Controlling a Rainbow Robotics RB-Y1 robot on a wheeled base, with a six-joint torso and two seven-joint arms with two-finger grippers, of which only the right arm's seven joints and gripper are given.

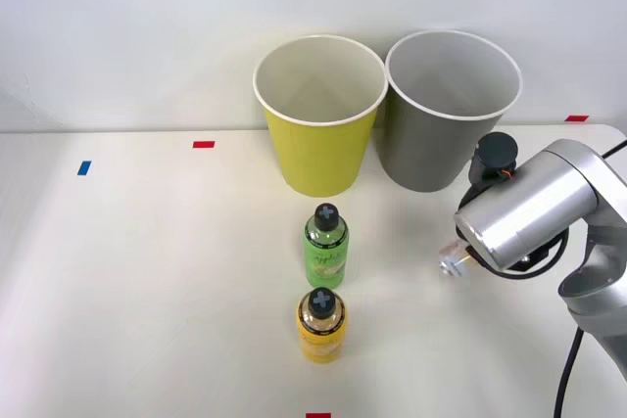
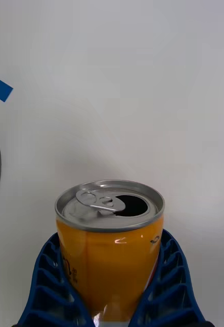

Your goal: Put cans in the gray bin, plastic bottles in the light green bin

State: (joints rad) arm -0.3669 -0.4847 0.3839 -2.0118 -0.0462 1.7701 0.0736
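Can (image 2: 109,240) status: gripped. In my right wrist view my two blue ribbed fingers (image 2: 50,286) are closed against its orange sides, one on each flank, with the silver top and its open mouth clear above the pads. My right gripper (image 2: 109,301) carries nothing else.

Position: in the front view my right arm (image 1: 534,217) sits over the table (image 1: 147,271) on the right, just in front of the gray bin (image 1: 446,115). The arm housing covers the can in that view.

Step in hand, as I judge it: carry the can to the gray bin and let go inside.

Procedure I would follow:
1. Maintain clamping force. The can is open and thin-walled, so I judge that extra squeeze would dent it and too little would let it slide.
2. Raise until the can's base clears the white rim.
3. Travel toward the gray bin only. The light green bin (image 1: 318,115) stands touching or nearly touching it on the left, so aim for the middle of the gray opening, away from that shared side.
4. Keep the can upright during travel in case liquid remains inside; I cannot tell whether it is empty.
5. Spread the fingers only when the can is over the opening.

Remaining work: the green bottle (image 1: 325,242) and the yellow-orange bottle (image 1: 321,325) stand upright on the table in front of the light green bin, one behind the other, well clear of my path.
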